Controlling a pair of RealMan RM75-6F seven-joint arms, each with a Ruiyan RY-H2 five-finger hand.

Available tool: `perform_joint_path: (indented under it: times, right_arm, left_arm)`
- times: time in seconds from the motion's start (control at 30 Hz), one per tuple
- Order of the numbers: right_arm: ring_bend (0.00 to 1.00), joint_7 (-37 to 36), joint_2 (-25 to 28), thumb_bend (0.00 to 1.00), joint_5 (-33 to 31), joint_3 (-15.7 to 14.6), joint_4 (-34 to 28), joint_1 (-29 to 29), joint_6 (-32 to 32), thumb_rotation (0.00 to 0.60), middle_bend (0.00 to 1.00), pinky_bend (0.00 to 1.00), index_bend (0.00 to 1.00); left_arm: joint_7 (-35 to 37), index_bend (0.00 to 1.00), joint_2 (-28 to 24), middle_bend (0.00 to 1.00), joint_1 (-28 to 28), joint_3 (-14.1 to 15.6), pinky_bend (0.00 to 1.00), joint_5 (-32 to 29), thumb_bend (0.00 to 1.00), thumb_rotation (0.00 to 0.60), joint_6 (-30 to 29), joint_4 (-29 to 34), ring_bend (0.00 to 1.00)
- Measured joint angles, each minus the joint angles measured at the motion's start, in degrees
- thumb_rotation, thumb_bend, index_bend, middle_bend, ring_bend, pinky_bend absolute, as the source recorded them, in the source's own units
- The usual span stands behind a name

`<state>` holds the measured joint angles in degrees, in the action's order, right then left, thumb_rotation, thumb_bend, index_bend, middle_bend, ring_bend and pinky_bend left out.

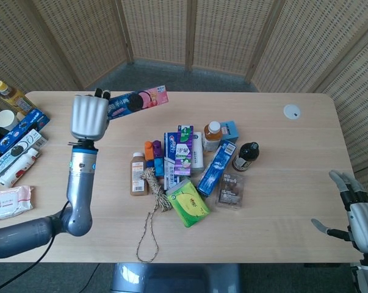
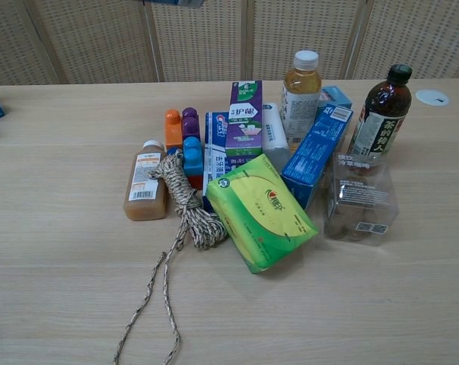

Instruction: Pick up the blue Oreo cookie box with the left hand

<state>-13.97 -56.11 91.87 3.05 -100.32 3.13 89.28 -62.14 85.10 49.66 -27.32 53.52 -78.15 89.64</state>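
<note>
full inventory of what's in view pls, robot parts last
Oreo cookie box: 1, blue and pink, held in the air by the left hand.
Rope: 1, tan, coiled in front of the block stack.
Small bottle: 1, brown, lying left of rope.
Toy blocks: 1 stack, orange, purple, blue.
Toothpaste boxes: several, purple, blue, white, centre.
Green pack: 1, front centre.
Tea bottle: 1, amber, upright.
Dark bottle: 1, upright, right.
Clear box: 1, right front.
Side items: boxes, bottles, cup, pink pack, table's left edge.
Left hand: raised.
Right hand: fingers apart, lower right, off the table.
</note>
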Motion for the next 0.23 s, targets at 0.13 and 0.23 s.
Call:
perform_joint_path:
  times: [0.13,0.23]
  right_arm:
    - [0.0,0.1,0.1,0.0,0.4,-0.1,-0.3,-0.1,0.3,0.6,0.0,0.0,0.0]
    - [0.0,0.3,0.1,0.0,0.6,-0.2,-0.5,-0.2,0.4,0.6,0.0,0.0,0.0]
  left_arm:
    - [-2.5,0.83,-6.7,0.77,-1.1,-1.7,0.89,-0.6,0.02,0.6,-3.1,7.8,0.77]
    - [-3.0,0.83,-10.1,0.77,-1.9,-2.5,0.89,-1.4,0.02,0.6,-4.4,11.1,0.77]
